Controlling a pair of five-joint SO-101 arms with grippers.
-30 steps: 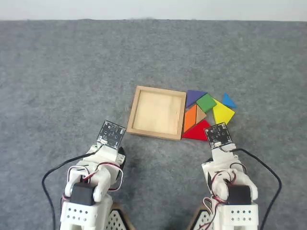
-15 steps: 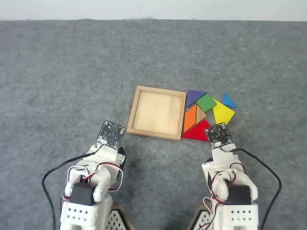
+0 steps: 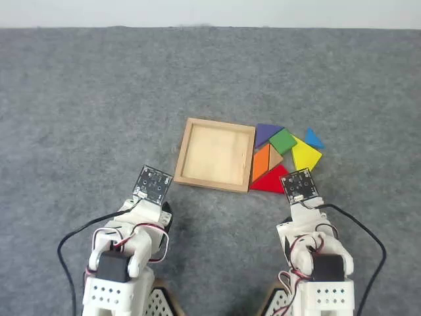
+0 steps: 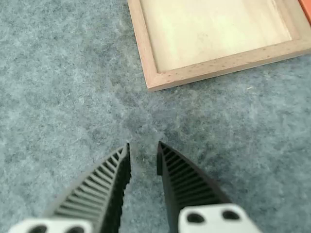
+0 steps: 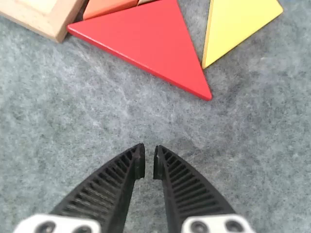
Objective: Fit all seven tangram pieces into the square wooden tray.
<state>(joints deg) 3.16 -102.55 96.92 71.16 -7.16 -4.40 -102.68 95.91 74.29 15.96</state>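
Seven pieces were counted, and none lay in the tray (image 3: 210, 182), so by my judgement the task had not been begun (the tray's floor showed bare wood). All seven sat in one cluster on the worktop (image 3: 99, 99) off the tray's right edge. One orange parallelogram (image 3: 260, 162) touched that edge, and one red triangle (image 3: 268, 180) lay at the tray's near right corner. One small tan triangle (image 3: 275, 157) was just beyond the orange piece, and one purple piece (image 3: 265, 132) sat by the tray's far right corner. One green square (image 3: 283, 141), one yellow triangle (image 3: 305, 156) and one small blue triangle (image 3: 314, 139) lay farther out from the tray. That made five triangles, one square and one orange four-sided piece, all left to place. Two arms waited on the tray's near side. The left tool (image 4: 143, 145) hung just off the tray's near left corner, jaws a narrow slit apart, holding nothing; the right tool (image 5: 148, 148) hung off its near right corner, jaws almost together, empty
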